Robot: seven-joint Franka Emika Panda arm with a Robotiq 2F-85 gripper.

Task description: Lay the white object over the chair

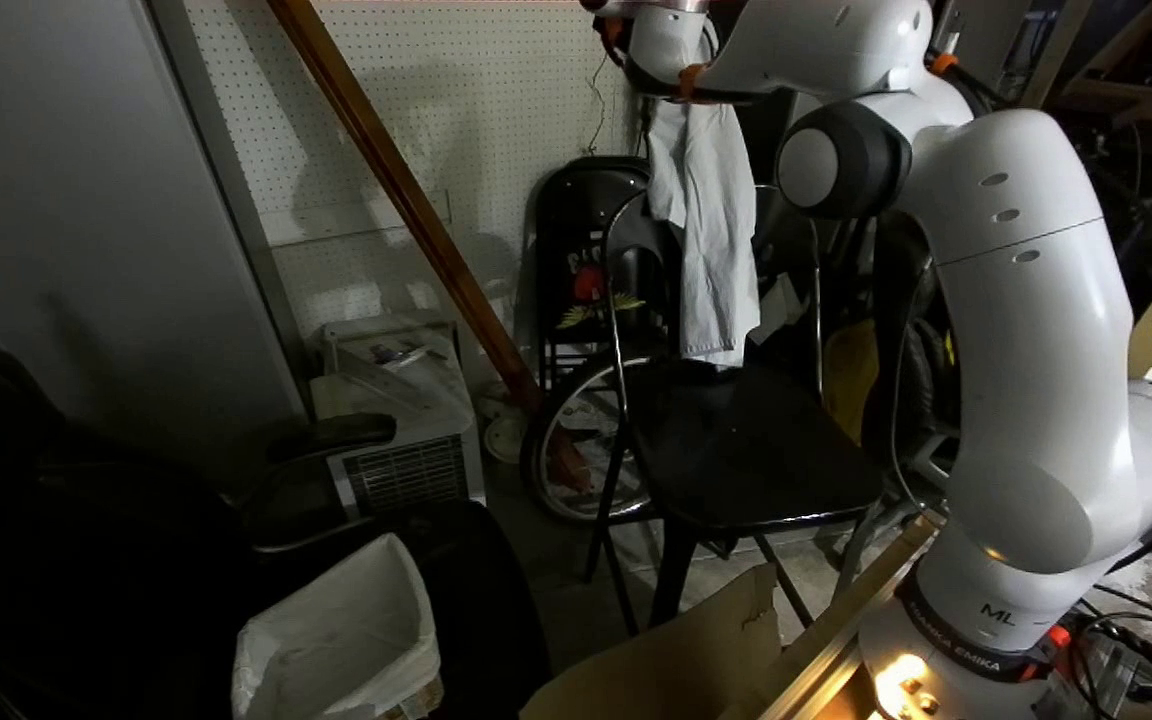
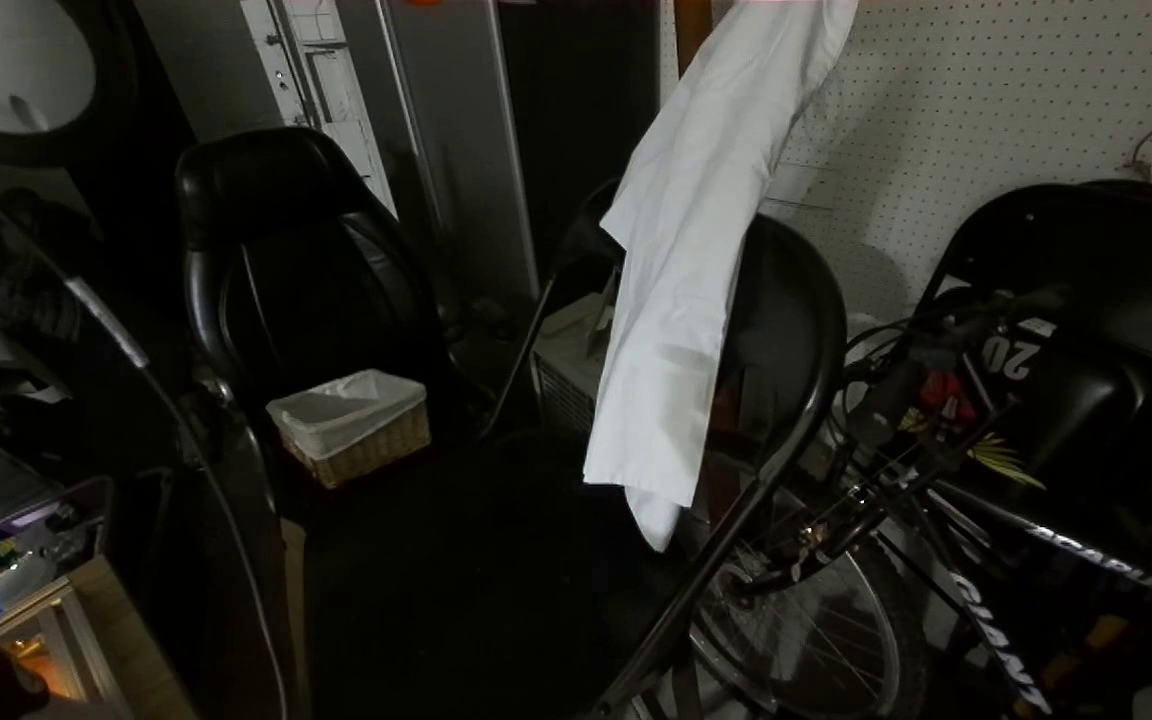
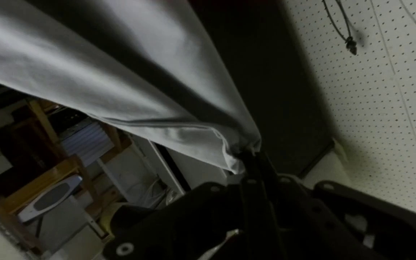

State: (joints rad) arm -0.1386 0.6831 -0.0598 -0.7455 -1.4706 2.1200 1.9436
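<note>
The tool [image 3: 252, 157] grips the upper end of the white cloth [image 1: 721, 250], which hangs near the backrest [image 2: 791, 290] of the black chair [image 1: 748, 450], at its near side in an exterior view. Positioning seems in hand; the next move calls for draping over this backrest, then release.
</note>
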